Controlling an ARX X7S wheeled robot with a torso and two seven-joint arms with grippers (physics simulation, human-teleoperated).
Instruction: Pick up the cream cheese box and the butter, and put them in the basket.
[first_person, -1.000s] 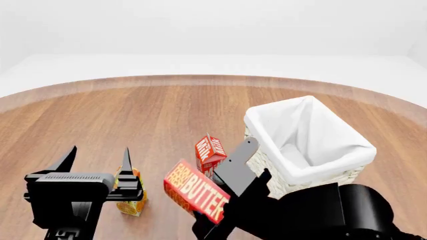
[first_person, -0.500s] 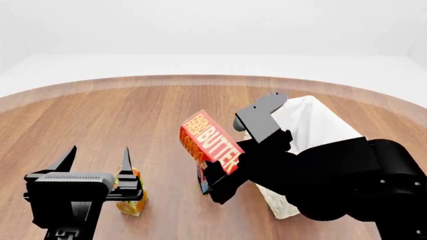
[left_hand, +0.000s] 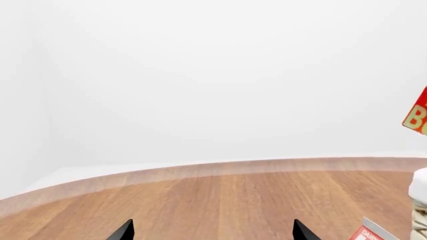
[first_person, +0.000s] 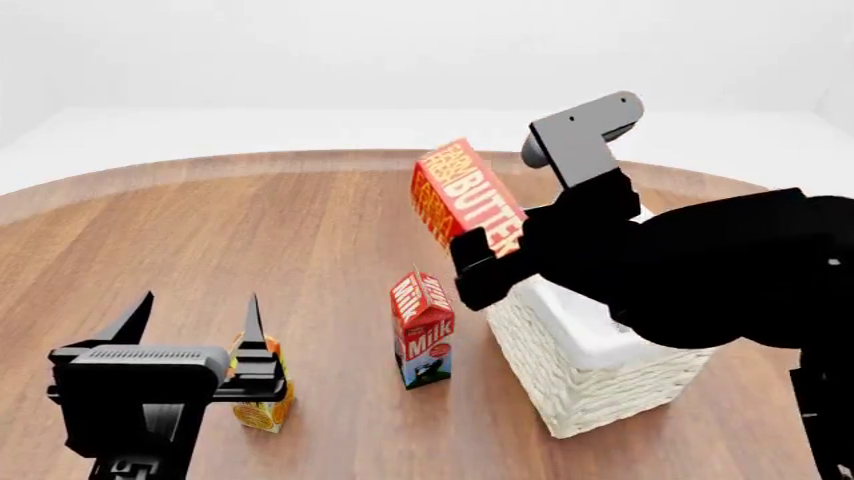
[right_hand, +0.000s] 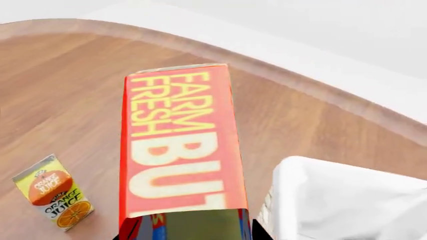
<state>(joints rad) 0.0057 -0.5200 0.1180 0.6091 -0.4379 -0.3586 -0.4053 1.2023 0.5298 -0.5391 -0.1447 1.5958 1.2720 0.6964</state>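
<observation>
The butter (first_person: 463, 198), a red-orange box with yellow lettering, hangs tilted in the air above the basket's left rim. My right gripper (first_person: 497, 262) is shut on its lower end. In the right wrist view the butter (right_hand: 180, 150) fills the middle, with the gripper (right_hand: 190, 235) clamped at its base and the white liner of the basket (right_hand: 340, 200) beside it. The wicker basket (first_person: 587, 370) stands on the table under my right arm, which hides most of its inside. My left gripper (first_person: 194, 320) is open and holds nothing, low at the front left. The cream cheese box is out of view.
A red-and-white milk carton (first_person: 423, 330) stands upright just left of the basket. An orange juice carton (first_person: 263, 388) stands right behind my left gripper's fingers. The left wrist view shows the open gripper (left_hand: 212, 232) over bare wood and a corner of the butter (left_hand: 417, 119).
My right arm has lifted the butter up and to the right, from beside the milk carton to over the basket's left rim. The left arm has not moved.
</observation>
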